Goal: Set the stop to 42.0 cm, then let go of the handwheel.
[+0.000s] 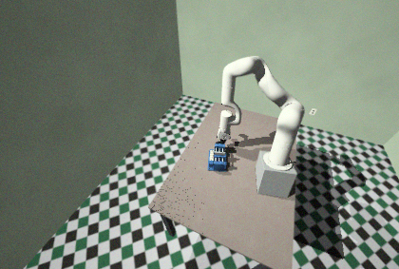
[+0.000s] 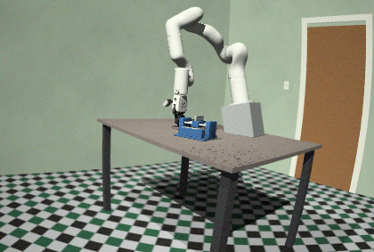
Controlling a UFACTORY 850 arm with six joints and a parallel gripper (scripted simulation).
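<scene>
A small blue stop fixture (image 1: 218, 158) with grey rails sits on the brown table top; it also shows in the exterior view (image 2: 196, 129). A grey stop block (image 2: 199, 117) stands on its rails near the far end. My gripper (image 1: 221, 141) (image 2: 176, 121) points down at the fixture's far end, where the dark handwheel sits, and is shut on it; the gripper also shows in the exterior view (image 2: 177, 117). The handwheel is too small and mostly hidden by the fingers. The scale reading cannot be read.
The arm's grey base block (image 1: 275, 178) stands on the table to the right of the fixture. The table edge lies to the left of the fixture. A brown door (image 2: 331, 100) is in the far wall.
</scene>
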